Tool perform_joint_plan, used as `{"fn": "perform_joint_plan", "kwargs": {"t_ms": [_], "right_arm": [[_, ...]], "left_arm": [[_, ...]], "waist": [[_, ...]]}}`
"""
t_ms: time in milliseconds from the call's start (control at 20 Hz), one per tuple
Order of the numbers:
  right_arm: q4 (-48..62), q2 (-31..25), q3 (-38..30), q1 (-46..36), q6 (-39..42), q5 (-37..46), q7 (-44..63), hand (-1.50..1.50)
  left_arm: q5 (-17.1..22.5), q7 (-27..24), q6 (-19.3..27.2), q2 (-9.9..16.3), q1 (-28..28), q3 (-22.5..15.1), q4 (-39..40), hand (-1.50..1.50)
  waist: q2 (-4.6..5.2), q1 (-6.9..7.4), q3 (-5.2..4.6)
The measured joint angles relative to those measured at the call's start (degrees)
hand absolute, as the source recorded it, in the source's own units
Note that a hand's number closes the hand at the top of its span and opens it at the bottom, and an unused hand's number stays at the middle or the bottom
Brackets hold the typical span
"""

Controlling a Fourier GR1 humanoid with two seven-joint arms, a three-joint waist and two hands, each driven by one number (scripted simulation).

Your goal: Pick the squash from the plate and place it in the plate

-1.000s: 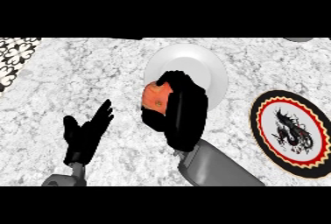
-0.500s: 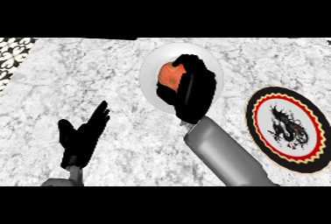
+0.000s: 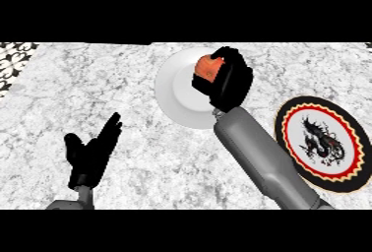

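An orange-red squash [image 3: 208, 68] is held in my right hand [image 3: 231, 81], whose fingers curl round it and hide most of it. The hand and squash are over the right part of a plain white plate [image 3: 178, 96] at the counter's far middle. A second plate [image 3: 322, 142], black with a red and cream rim and a dragon figure, lies at the right. My left hand [image 3: 91, 155] rests open at the lower left, fingers up.
A marbled grey counter [image 3: 87, 88] fills the view. A black and white patterned strip [image 3: 11, 61] runs along the far left edge.
My right hand has carried the squash away from me and to the right, from the white plate's near left rim to over its far right part. The left hand stayed put.
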Motion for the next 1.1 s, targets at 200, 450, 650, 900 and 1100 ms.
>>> {"fn": "perform_joint_plan", "kwargs": {"t_ms": [200,450,650,900,1100], "right_arm": [[6.74,0.05,-3.77,-1.95,-0.4,-7.0,-1.1,-1.5],[13.36,0.21,-6.82,-3.23,2.25,-17.94,-7.05,-1.5],[14.67,0.27,-9.27,-3.38,2.13,-26.26,-17.11,-1.5],[12.14,0.26,-12.06,-2.6,-0.47,-35.28,-30.6,-1.5],[9.06,0.24,-16.06,-0.77,-2.3,-42.79,-40.69,-1.5]], "left_arm": [[0.12,-0.7,-0.52,0.0,0.06,0.06,0.05,0.0],[0.26,-1.15,-1.08,-0.23,-0.48,-0.16,0.07,0.0],[0.1,-1.46,-1.04,-0.53,-0.58,-0.29,0.09,0.0],[0.0,-1.53,-1.06,-0.65,-0.58,-0.28,0.22,0.0],[-0.24,-0.96,-0.75,-0.56,-0.08,-0.2,-0.23,0.0]], "waist": [[0.25,0.23,-0.01],[0.89,1.19,0.08],[1.06,1.4,0.13],[1.01,1.32,0.19],[0.73,0.6,0.19]]}}
